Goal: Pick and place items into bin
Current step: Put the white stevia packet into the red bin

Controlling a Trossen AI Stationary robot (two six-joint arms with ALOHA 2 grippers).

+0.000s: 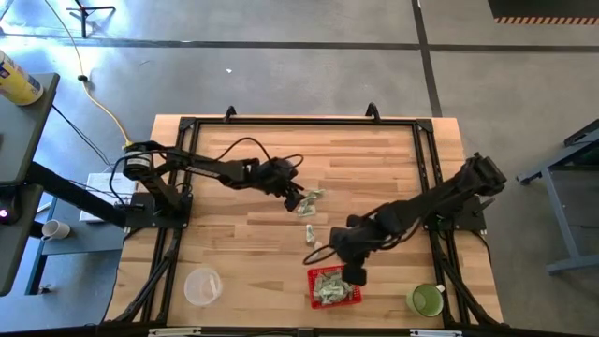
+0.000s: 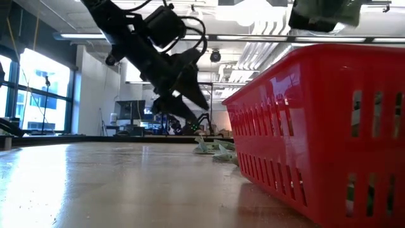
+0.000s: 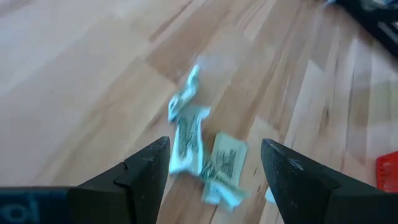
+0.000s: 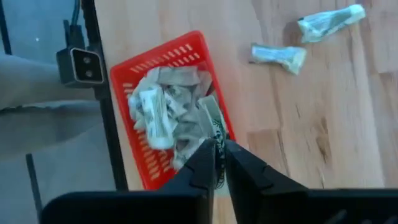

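Observation:
The red mesh basket (image 1: 332,286) stands near the table's near edge, holding several pale green-and-white wrapped pieces (image 4: 163,112). My right gripper (image 1: 355,274) hangs over the basket's right part (image 4: 219,163), shut on one wrapped piece. My left gripper (image 1: 300,198) is open above the middle of the table, its fingers (image 3: 214,177) standing apart over a few loose pieces (image 3: 189,140) that lie flat on the wood. Two more pieces (image 1: 313,235) lie between those and the basket. In the low view the basket (image 2: 316,126) fills the right side, with the left gripper (image 2: 183,88) beyond it. My right gripper pinches a green-and-white wrapped piece (image 4: 217,140) between its two fingers, coming from above and pointing down. The piece sticks out past the fingertips over the basket's inside. Whether it touches the heap below cannot be told.
A clear round plastic container (image 1: 202,285) sits at the near left and a green cup (image 1: 426,300) at the near right beside the basket. Black frame rails (image 1: 430,178) run along the table's edges. Bare wood lies on the left half.

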